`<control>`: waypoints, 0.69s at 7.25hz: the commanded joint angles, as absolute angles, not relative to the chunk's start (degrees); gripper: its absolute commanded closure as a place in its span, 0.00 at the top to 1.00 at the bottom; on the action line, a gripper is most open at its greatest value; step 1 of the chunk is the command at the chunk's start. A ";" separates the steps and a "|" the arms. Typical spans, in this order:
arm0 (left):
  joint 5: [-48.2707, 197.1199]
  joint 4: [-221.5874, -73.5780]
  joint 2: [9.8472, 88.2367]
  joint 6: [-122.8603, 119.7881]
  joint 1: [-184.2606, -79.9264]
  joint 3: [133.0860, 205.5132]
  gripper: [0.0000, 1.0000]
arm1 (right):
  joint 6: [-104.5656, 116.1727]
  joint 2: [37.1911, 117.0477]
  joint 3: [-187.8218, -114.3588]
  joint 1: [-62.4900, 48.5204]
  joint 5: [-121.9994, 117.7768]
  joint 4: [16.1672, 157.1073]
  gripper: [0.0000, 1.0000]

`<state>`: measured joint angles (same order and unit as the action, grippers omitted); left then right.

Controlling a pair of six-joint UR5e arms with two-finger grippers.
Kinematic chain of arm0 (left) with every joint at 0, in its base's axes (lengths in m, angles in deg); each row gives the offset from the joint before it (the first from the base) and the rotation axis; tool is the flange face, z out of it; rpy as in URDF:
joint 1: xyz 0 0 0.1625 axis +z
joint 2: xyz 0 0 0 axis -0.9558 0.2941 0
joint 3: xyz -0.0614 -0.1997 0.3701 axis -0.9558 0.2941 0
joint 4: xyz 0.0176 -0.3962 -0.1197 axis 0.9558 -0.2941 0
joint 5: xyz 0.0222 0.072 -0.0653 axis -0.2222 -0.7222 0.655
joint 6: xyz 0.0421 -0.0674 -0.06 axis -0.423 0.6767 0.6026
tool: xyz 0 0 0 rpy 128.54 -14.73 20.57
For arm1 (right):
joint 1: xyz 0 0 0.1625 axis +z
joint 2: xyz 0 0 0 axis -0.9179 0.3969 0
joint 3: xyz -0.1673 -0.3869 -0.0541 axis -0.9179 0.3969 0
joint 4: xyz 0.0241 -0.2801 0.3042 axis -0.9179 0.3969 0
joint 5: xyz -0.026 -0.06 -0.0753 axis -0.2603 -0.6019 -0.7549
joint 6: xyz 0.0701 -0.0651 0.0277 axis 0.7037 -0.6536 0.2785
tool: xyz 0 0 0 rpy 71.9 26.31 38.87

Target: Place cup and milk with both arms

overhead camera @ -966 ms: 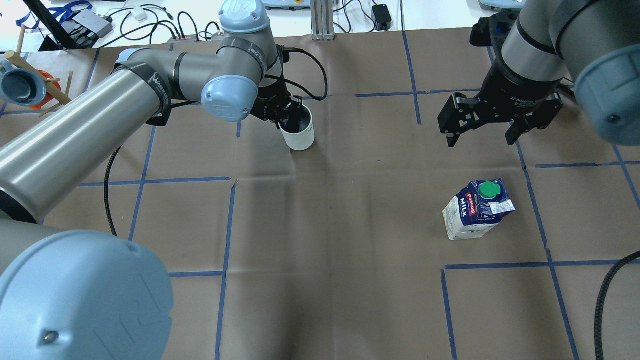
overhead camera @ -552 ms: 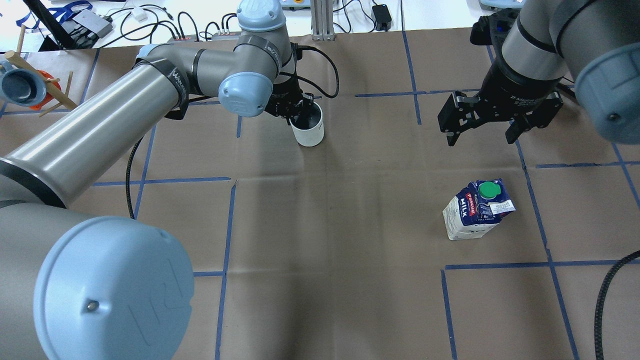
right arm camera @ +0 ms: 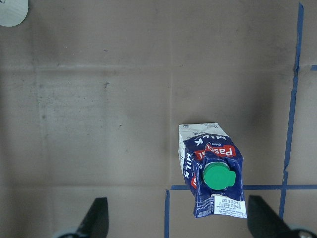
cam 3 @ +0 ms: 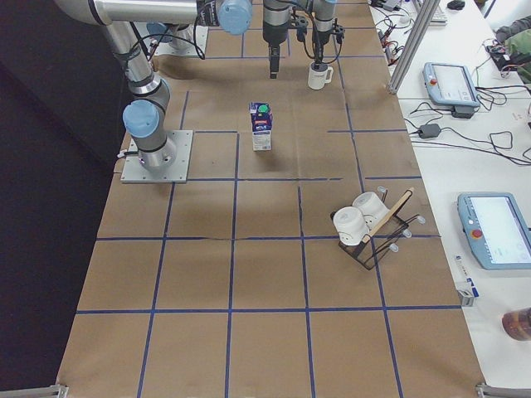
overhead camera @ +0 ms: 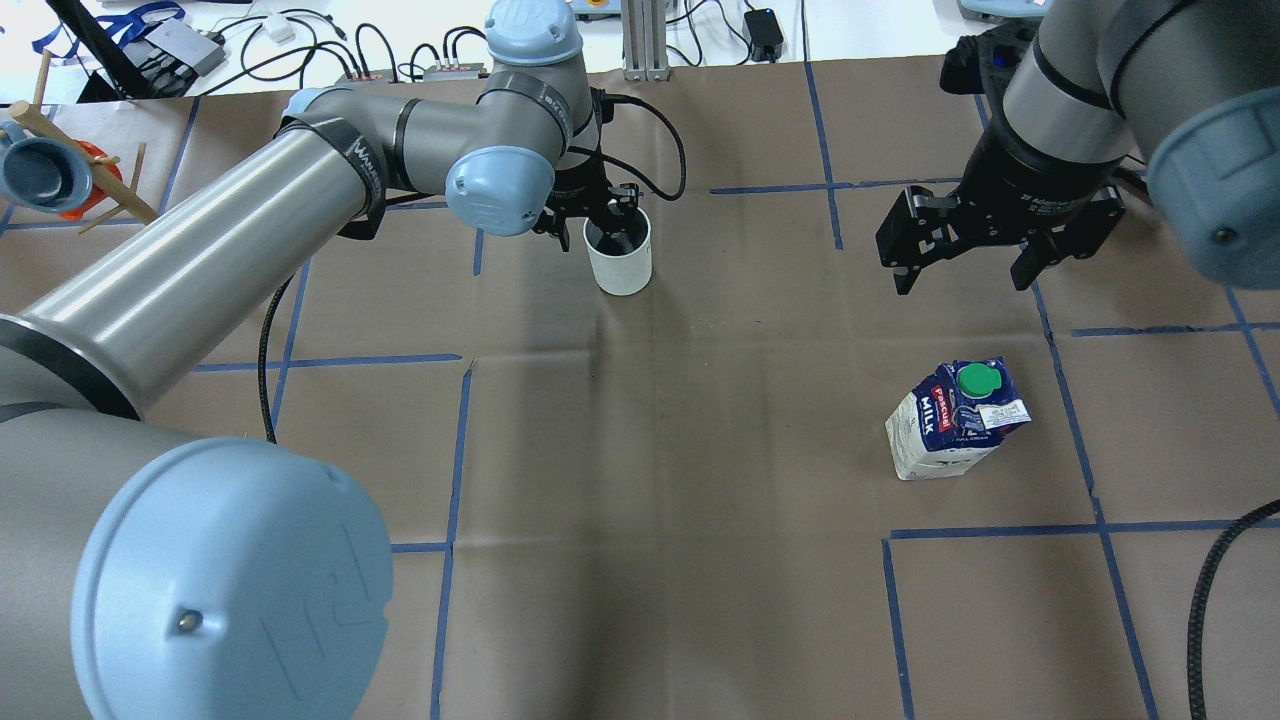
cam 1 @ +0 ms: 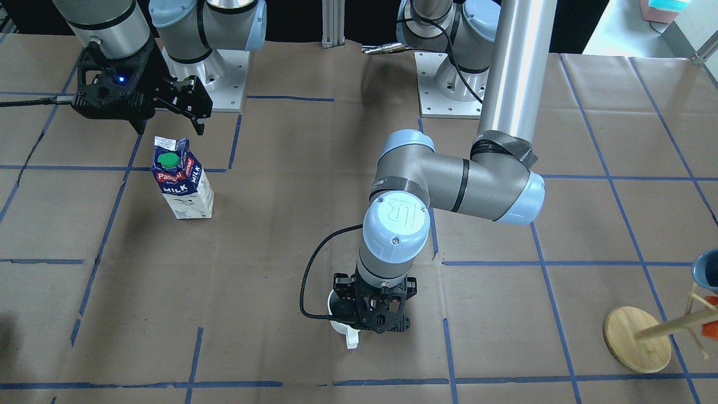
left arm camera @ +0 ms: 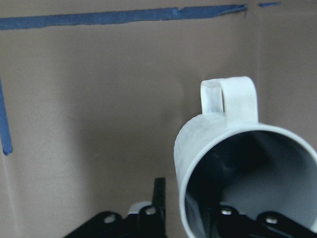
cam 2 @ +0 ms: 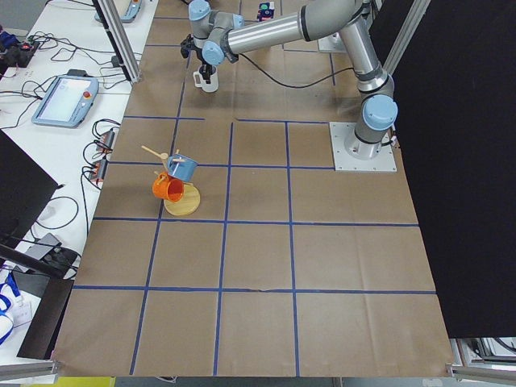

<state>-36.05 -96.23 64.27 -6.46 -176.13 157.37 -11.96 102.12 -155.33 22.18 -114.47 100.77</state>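
White cup (overhead camera: 622,272), dark inside; blue-white milk (overhead camera: 938,435); green cap (overhead camera: 977,379); red label (overhead camera: 940,398)

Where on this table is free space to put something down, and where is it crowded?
Free: the brown paper between the white mug and the milk carton, and everything nearer the robot than the carton. Crowded: around the mug, being released by the left gripper, and at the mug rack on the far left.
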 commanded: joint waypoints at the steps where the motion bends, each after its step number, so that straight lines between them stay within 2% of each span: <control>1: -36.14 -98.35 60.14 -7.56 -175.82 159.09 1.00 | -14.11 102.23 -156.09 21.37 -114.69 100.77 1.00; 3: -36.14 -102.11 53.57 -11.85 -175.03 161.11 1.00 | -19.13 102.67 -157.58 18.57 -114.78 100.95 1.00; 5: -36.05 -118.22 38.68 -15.71 -170.84 163.05 1.00 | -22.72 104.77 -161.08 14.26 -114.43 101.38 1.00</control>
